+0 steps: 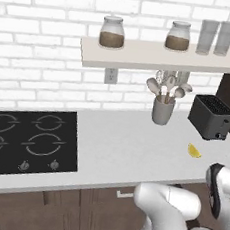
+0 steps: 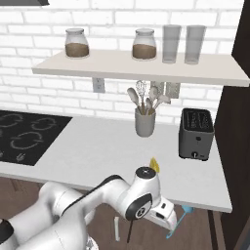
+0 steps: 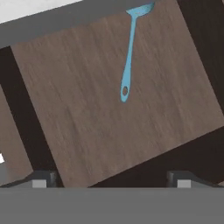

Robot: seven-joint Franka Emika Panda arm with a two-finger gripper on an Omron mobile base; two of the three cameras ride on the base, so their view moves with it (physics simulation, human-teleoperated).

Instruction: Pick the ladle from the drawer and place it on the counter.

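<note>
Teal ladle (image 3: 128,61) flat on wood drawer floor (image 3: 109,113), bowl tucked under counter (image 3: 65,19) edge, handle end toward hand. Gripper (image 3: 111,178) above, fingers spread, nothing held. Suggest descend on mid-handle, jaws across shaft, then pull clear of overhang. Lemon wedge (image 2: 155,164), toaster (image 2: 196,134) near drop zone.

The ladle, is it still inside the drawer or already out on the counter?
Inside. The ladle lies flat on the drawer's wooden floor, bowl end under the counter edge.

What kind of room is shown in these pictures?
A kitchen, computer-rendered: a black stovetop set in the counter, a toaster, and a utensil crock beneath a shelf of jars.
</note>
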